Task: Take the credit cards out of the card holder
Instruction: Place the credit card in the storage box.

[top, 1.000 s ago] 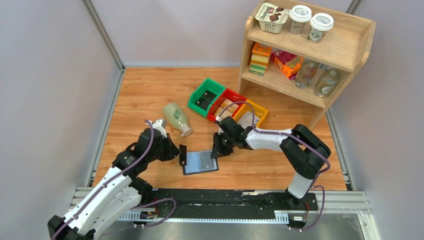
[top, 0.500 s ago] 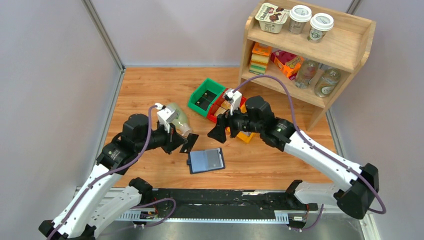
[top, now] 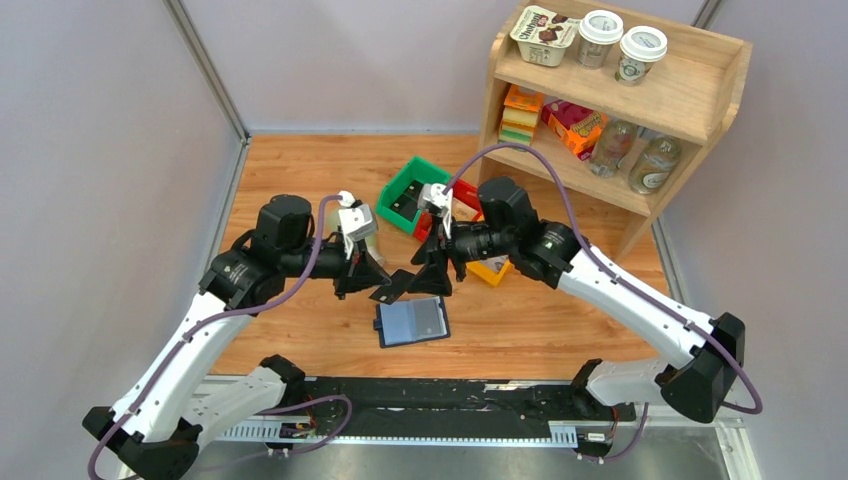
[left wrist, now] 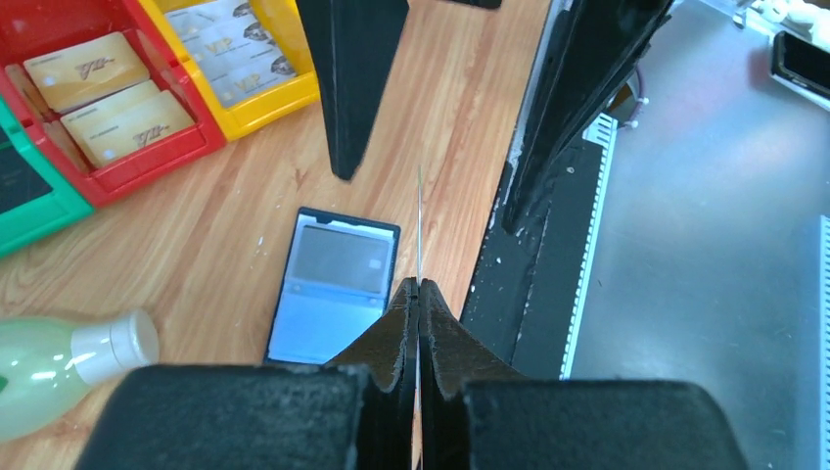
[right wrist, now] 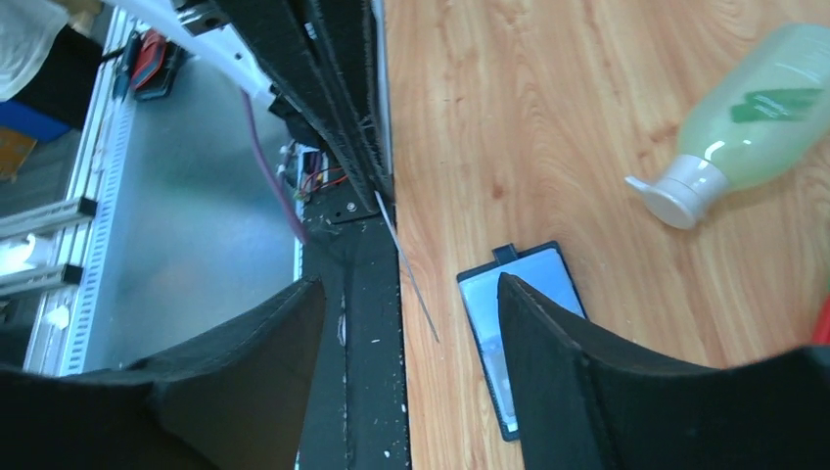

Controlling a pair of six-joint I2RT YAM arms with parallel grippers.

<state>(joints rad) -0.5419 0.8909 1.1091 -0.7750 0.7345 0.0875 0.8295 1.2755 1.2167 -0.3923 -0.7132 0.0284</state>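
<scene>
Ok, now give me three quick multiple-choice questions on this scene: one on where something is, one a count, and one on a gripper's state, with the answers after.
1. Where is the card holder?
A) held in the air
B) lying open on the table
C) hanging off the table's edge

2. How many plastic bins stand in the row?
A) two
B) three
C) five

3. The left gripper is:
A) wide open
B) out of every view
C) shut on a thin credit card

Answers:
1 B, the top view shows it flat and open on the wood below both grippers.
2 B, there is a green bin, a red bin and a yellow bin.
3 C, its fingers pinch the card, seen edge-on, while the right gripper stands open around it.
</scene>
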